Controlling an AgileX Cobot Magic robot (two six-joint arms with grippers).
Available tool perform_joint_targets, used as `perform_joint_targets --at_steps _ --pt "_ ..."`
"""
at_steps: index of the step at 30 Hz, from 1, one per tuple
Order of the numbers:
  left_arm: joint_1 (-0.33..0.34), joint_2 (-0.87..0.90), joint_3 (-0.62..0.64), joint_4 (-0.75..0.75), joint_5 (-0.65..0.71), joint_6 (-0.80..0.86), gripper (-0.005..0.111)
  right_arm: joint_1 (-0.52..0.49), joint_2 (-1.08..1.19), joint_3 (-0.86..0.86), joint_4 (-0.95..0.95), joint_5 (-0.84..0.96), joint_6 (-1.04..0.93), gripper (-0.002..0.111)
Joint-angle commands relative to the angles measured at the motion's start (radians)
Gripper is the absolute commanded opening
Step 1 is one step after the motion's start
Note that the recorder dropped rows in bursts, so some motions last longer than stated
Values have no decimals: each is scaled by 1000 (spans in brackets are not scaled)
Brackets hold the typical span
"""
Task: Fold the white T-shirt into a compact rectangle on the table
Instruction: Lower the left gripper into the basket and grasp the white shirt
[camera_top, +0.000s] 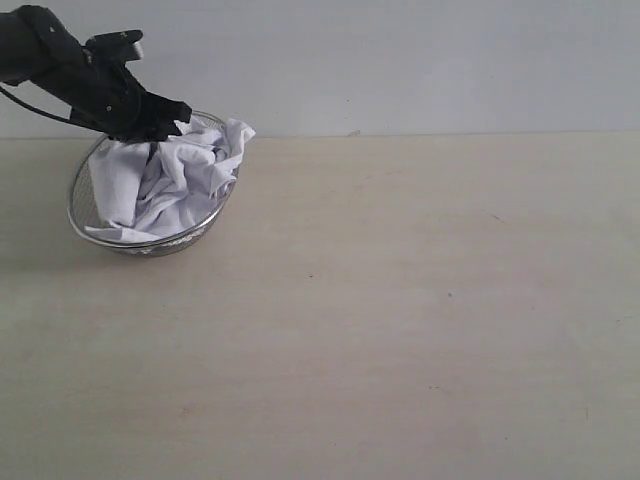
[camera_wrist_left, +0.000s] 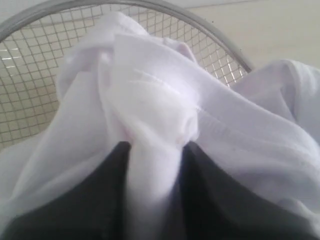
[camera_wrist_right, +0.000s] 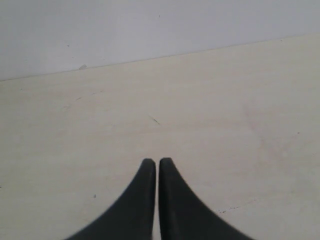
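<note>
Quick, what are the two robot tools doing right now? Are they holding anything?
Left tool: closed on a fold of the white T-shirt.
Right tool: closed, holding nothing.

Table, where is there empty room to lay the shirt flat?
Almost everywhere. The table is bare from the wire basket to the right edge of the view, and all across the front. Only the back left corner is crowded: the basket holds the bunched white T-shirt, with the left gripper on the cloth.
</note>
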Motion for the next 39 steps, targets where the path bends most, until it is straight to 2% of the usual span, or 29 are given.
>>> perform_joint_targets --at_steps 1,2,4,6,7,8,9,10,14,18,25,28,36,39 --pt "-8 -4 -3 5 -11 7 7 -1 2 -6 -9 -4 -7 0" --pt "-8 -4 -5 16 0 7 9 -1 2 -6 -9 -2 -7 0" --pt "-8 -8 -5 46 47 7 24 -1 2 -6 -9 -2 -7 0" --pt "-8 -22 -5 48 98 5 55 -1 2 -6 -9 -2 -7 0" --pt "-6 -34 -7 48 118 -16 76 -1 2 -6 -9 -2 -7 0" --pt "-6 -42 -7 48 128 -32 91 -1 2 -6 -9 -2 -7 0" --pt "-6 -56 -11 48 147 -35 101 -1 2 -6 -9 -2 -7 0" --pt "-6 -68 -17 48 169 -35 105 -1 2 -6 -9 -2 -7 0" --pt "-10 -87 -35 46 273 -35 105 -1 2 -6 -9 -4 -7 0" --pt "-10 -95 -37 -68 400 -31 105 -1 2 -6 -9 -11 -7 0" --pt "-14 -32 -33 -59 395 -20 105 -1 2 -6 -9 -11 -7 0" --pt "-14 33 -33 -107 423 -20 105 -1 2 -6 -9 -11 -7 0" --pt "-60 152 -33 -102 425 -20 105 -1 2 -6 -9 -11 -7 0" --pt "-64 170 -33 -97 421 -20 100 -1 2 -6 -9 -11 -7 0"
